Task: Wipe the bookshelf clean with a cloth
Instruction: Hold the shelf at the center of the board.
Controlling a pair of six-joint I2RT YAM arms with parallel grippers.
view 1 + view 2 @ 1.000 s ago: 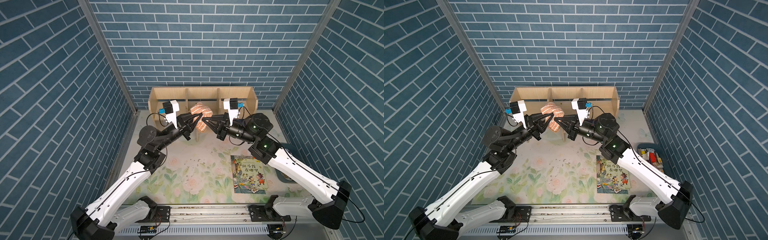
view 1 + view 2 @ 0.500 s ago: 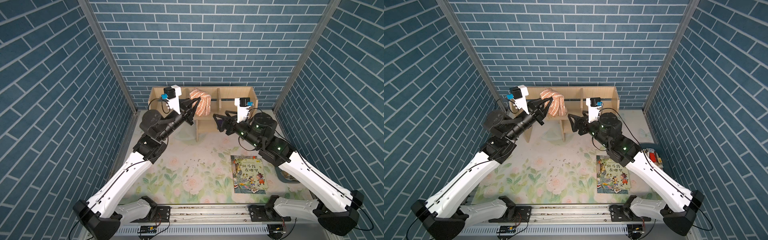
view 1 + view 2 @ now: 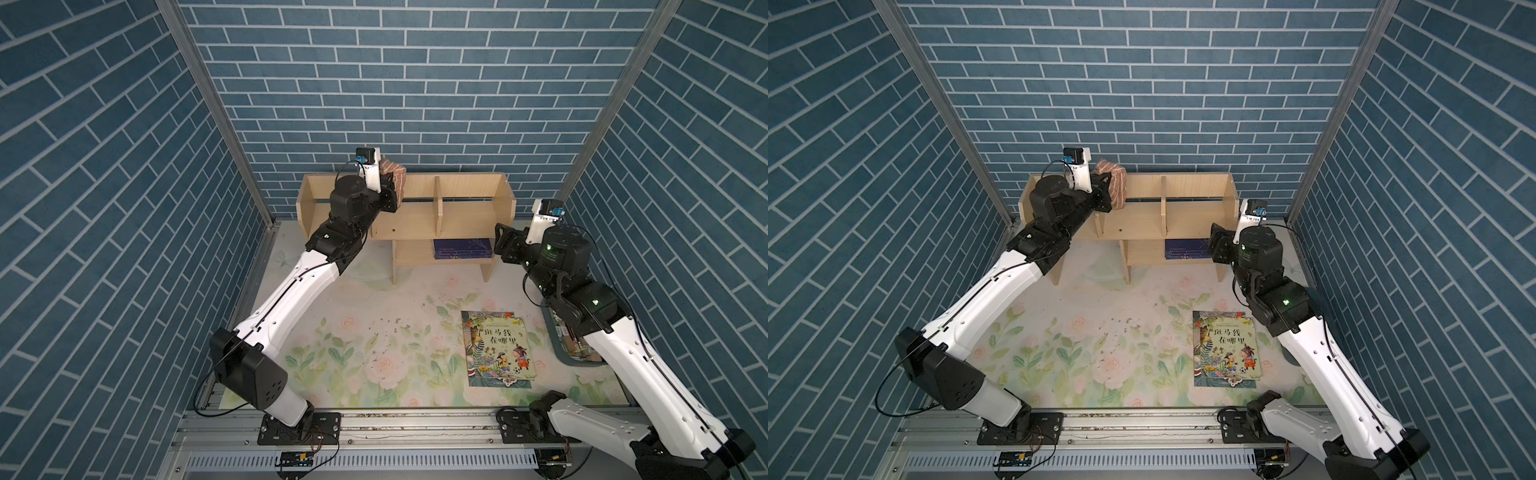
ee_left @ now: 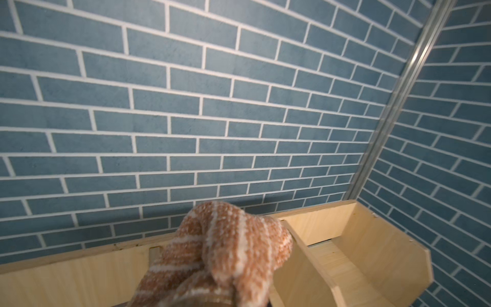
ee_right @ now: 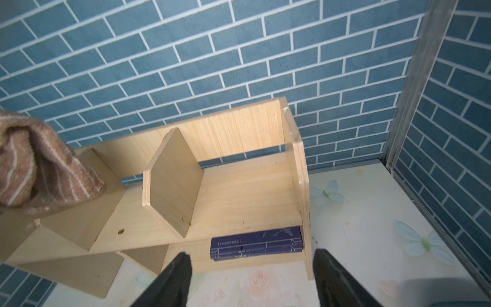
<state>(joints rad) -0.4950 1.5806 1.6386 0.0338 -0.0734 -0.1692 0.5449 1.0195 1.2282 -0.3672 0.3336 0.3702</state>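
Cloth (image 3: 392,180) status: bunched in my left tool (image 3: 387,195), which is pressed together on it. It sits high at the top edge of the bookshelf (image 3: 465,216) back panel, over the divider nearer my left arm. Right tool (image 5: 252,255) is spread wide and empty, facing the shelf's right end near the lower cubby.

Handling, my read: terry towel, soft, light, limp. It drapes and folds over itself, so it has no stiffness to push with; pressure has to come from the tool behind it. Best hold is the bunched middle, with a wad sticking out past the fingertips. An edge grip would leave it flapping. Shelf looks like thin light wood, so hard strokes may slide or tip it.

Can't see: left fingertips, buried in cloth in every view. Can't tell if the cloth touches the wood or hangs just above it. Left arm covers the left compartment in both top views. Tray (image 3: 555,340) by the right arm is half covered, contents unreadable. Dark specks (image 3: 390,332) on the counter (image 3: 332,365) are too small to identify.
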